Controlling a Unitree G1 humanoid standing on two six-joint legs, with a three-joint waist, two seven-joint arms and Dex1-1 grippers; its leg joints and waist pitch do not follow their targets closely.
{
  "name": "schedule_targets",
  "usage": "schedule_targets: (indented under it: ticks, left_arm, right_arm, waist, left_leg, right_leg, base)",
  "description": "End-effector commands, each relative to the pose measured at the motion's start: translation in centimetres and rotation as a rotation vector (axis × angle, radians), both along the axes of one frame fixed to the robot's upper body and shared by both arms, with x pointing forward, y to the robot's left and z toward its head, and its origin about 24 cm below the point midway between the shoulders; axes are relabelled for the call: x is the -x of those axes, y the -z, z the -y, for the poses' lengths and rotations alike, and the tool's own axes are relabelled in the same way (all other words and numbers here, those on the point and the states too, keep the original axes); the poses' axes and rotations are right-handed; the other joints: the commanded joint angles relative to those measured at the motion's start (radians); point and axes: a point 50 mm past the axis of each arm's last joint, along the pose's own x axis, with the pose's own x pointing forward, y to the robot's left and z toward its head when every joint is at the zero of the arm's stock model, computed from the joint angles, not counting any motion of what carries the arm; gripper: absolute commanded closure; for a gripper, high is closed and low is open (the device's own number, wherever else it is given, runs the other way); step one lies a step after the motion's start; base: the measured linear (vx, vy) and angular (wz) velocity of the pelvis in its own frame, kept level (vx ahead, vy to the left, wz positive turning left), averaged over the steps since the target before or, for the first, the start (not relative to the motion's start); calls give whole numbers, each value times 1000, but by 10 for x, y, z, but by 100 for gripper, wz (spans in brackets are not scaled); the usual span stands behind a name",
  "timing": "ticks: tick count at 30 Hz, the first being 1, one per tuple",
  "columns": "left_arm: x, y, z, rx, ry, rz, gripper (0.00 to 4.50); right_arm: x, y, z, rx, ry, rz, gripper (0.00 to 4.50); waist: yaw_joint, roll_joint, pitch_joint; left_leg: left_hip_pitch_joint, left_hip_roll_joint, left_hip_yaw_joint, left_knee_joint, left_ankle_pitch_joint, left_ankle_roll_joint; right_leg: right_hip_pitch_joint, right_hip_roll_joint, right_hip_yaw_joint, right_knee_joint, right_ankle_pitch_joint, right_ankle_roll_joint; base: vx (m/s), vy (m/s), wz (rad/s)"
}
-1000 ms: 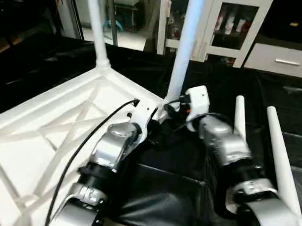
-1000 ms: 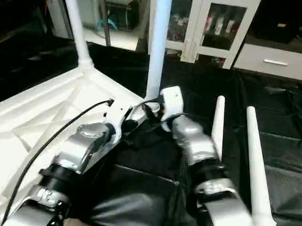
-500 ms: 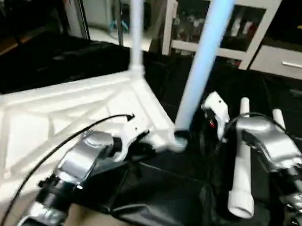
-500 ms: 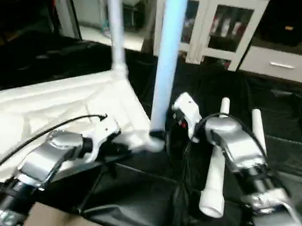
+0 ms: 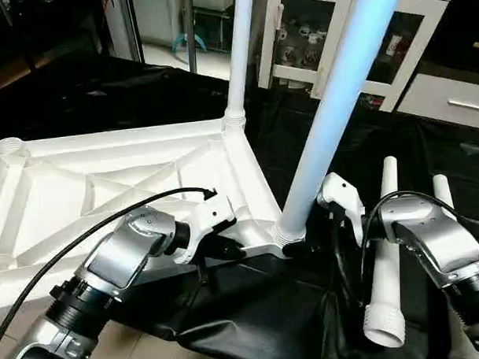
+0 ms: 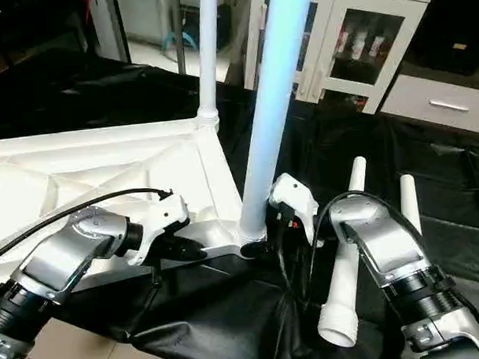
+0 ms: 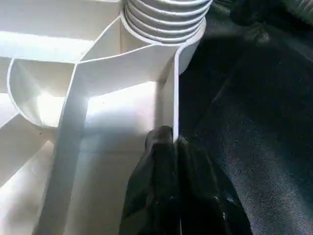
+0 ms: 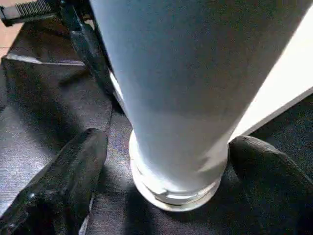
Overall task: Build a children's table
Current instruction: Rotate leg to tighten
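Left eye view: top swung round, near leg bracketed by the right claw

Left eye view and right eye view are compared with the earlier frames: the white table top point(image 5: 121, 184) is seen turned, so that its empty round corner socket point(image 5: 8, 148) is now visible at the far left, and the forearms are spread wider apart. The right claw point(image 8: 166, 161) is found open wider than a second ago.

The top lies upside down on the black cloth point(image 5: 252, 321), X-ribbed underside up. Two legs are seated in corner sockets and stand upright, long axes vertical: the near leg point(image 5: 331, 105) at the corner closest to the claws, the far leg point(image 5: 239, 61) at the corner behind it. Two loose legs point(image 5: 387, 245) lie on the cloth beside the right forearm, long axes running away from the robot, wide ends near.

The left claw point(image 7: 173, 147) is closed on the thin edge wall of the top, just beside the near leg's ribbed base. The right claw is held open, one black finger point(image 8: 73, 171) on each side of the near leg's base, apart from it.
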Motion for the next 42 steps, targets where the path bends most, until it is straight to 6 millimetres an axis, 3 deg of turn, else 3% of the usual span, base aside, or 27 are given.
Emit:
schedule_targets:
  ticks: [1,4,14,28,31,35,38,42]
  left_arm:
    - [4,2,5,-3,54,-26,450]
    - [4,2,5,-4,53,-27,450]
    - [5,3,4,-6,53,-31,450]
    - [7,4,6,2,57,-39,450]
    - [1,5,10,34,-6,-15,450]
    - [-11,7,21,92,-144,27,450]
    - [-21,11,32,124,-247,46,450]
    - [-32,13,42,136,-374,72,450]
  right_arm:
    - [-3,-3,-3,14,-18,24,36]
    - [-3,-1,-4,26,-25,24,70]
    - [-4,3,-4,39,-23,28,158]
    - [-5,6,-6,21,5,38,178]
    - [-17,11,-7,-21,168,62,178]
    - [-30,22,-11,-78,397,62,180]
    - [-36,29,-20,-142,557,49,181]
    - [-42,37,-31,-144,703,65,181]
  waist:
    - [-1,4,-59]
    - [-3,0,-59]
    - [-4,2,-60]
    - [-6,3,-60]
    - [-10,2,-58]
    - [-18,0,-56]
    - [-19,2,-58]
    - [-16,1,-61]
  left_leg:
    - [4,36,-7,-73,-177,25]
    - [4,36,-8,-73,-186,22]
    - [5,36,-8,-72,-175,26]
    - [6,36,-8,-72,-182,24]
    - [5,34,-8,-73,-203,14]
    - [4,31,-13,-77,-244,-12]
    - [9,32,-10,-74,-236,-11]
    - [9,30,-9,-75,-215,-14]
  right_leg:
    - [53,-61,47,-66,-177,-222]
    - [53,-62,46,-68,-198,-217]
    - [54,-62,46,-65,-190,-218]
    - [54,-62,46,-65,-194,-220]
    - [53,-61,46,-70,-224,-216]
    - [51,-64,42,-83,-344,-174]
    - [44,-63,45,-84,-316,-175]
    - [46,-61,44,-81,-277,-176]
  base:
    - [0,0,0]
    - [0,0,0]
    - [0,0,0]
    - [0,0,0]
    - [0,0,0]
    - [0,0,0]
    - [0,0,0]
    - [0,0,0]
